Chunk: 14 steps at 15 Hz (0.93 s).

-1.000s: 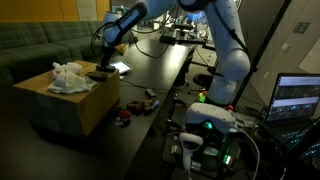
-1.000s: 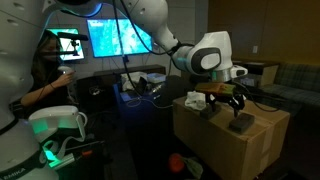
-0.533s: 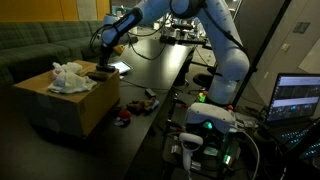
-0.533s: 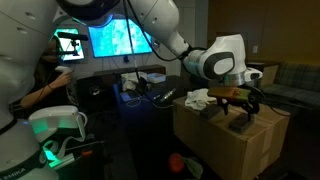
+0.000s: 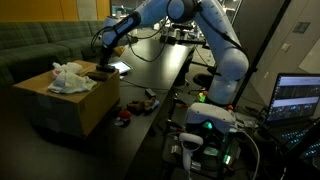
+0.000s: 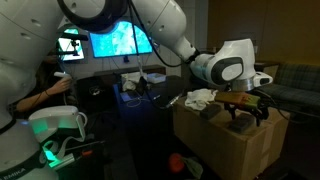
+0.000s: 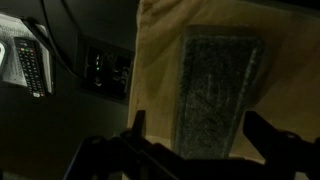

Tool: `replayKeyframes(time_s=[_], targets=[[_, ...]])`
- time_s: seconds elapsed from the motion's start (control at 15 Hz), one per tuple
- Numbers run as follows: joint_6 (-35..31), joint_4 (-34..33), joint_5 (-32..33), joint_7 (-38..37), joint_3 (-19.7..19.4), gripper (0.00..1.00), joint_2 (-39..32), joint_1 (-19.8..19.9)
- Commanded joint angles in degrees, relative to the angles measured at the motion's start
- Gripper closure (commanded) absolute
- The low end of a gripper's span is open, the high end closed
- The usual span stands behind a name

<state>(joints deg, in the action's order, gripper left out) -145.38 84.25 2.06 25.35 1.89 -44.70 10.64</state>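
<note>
My white, smooth-shelled arm (image 6: 160, 22) is a chain of rounded segments with dark bands at the joints, and the screen light tints it faintly blue. A round grey cap (image 6: 232, 70) sits on the wrist joint. My black blocky pincer (image 6: 245, 105) ends in two dark narrow fingers (image 7: 138, 125). My white rounded base (image 5: 215, 117) glows green at its side.

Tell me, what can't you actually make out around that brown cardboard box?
1. Wrist view: the lower end of the dark grey rectangular block is hidden behind the open gripper, and its material is too blurred to tell.
2. In an exterior view: the white crumpled bundle on the brown cardboard box is too small to tell cloth from plastic.
3. Both exterior views are too dim and small to show whether the gripper touches the block.
</note>
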Motion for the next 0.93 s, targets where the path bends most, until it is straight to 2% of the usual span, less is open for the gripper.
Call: replayKeyframes(time_s=[0.0, 0.27, 0.33, 0.4, 0.67, 0.8, 0.87], targets=[[1.36, -4.70, -0.02, 0.90, 0.78, 0.00, -3.57, 1.51], [2.15, -6.41, -0.15, 0.96, 0.96, 0.00, -5.09, 2.37], [2.68, -6.54, -0.29, 1.54, 1.35, 0.06, -4.96, 2.66], [3.06, -6.70, -0.58, 1.76, 1.75, 0.26, -4.89, 2.89], [5.01, -5.58, -1.07, 4.06, 3.56, 0.57, -2.81, 3.55], [5.41, -4.42, -1.19, 4.68, 4.06, 0.67, -1.45, 3.61], [4.84, -3.41, -1.07, 4.49, 3.99, 0.67, -0.65, 3.42]])
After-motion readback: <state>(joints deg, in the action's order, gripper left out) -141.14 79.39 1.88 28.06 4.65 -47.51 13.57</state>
